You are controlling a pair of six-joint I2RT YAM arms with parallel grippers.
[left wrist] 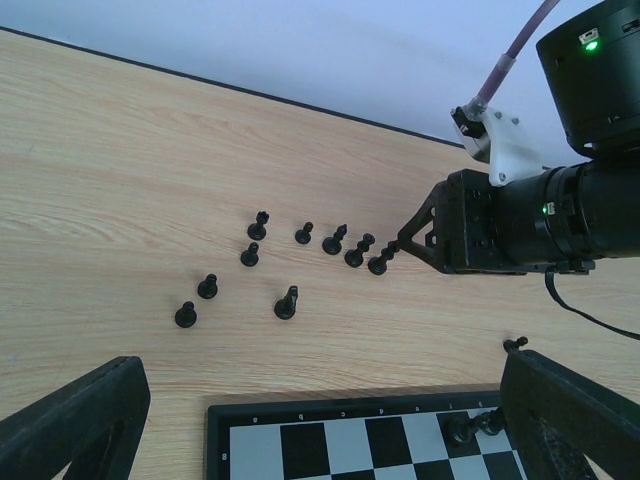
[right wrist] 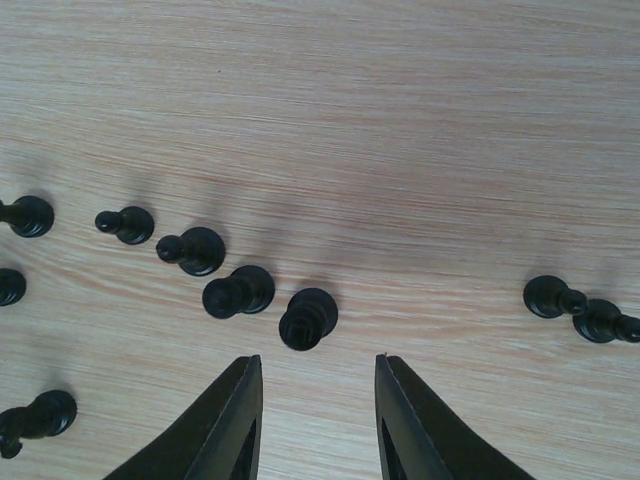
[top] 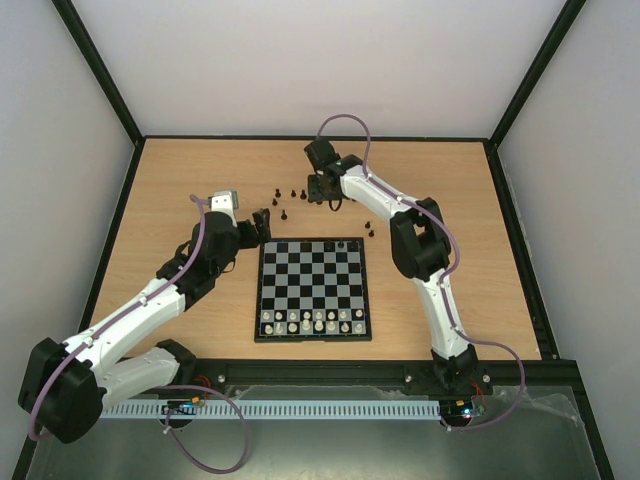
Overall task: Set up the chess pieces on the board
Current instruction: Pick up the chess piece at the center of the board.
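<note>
The board (top: 310, 281) lies in the middle of the table, and its far edge shows in the left wrist view (left wrist: 330, 440). Several black chess pieces (top: 291, 194) stand on the wood beyond it; they also show in the left wrist view (left wrist: 287, 303) and the right wrist view (right wrist: 190, 250). Two more (top: 369, 229) stand right of the cluster. Two black pieces (left wrist: 470, 427) stand on the board's far right corner. My right gripper (right wrist: 318, 372) is open and empty, low over the table, with a black rook (right wrist: 307, 318) just ahead of its jaws. My left gripper (left wrist: 322, 365) is open and empty over the board's far left edge.
Pale chess pieces (top: 315, 320) fill the board's two near rows. The right arm (left wrist: 520, 215) reaches across the far side above the loose pieces. Grey walls with black posts (top: 130, 180) close in the table on three sides.
</note>
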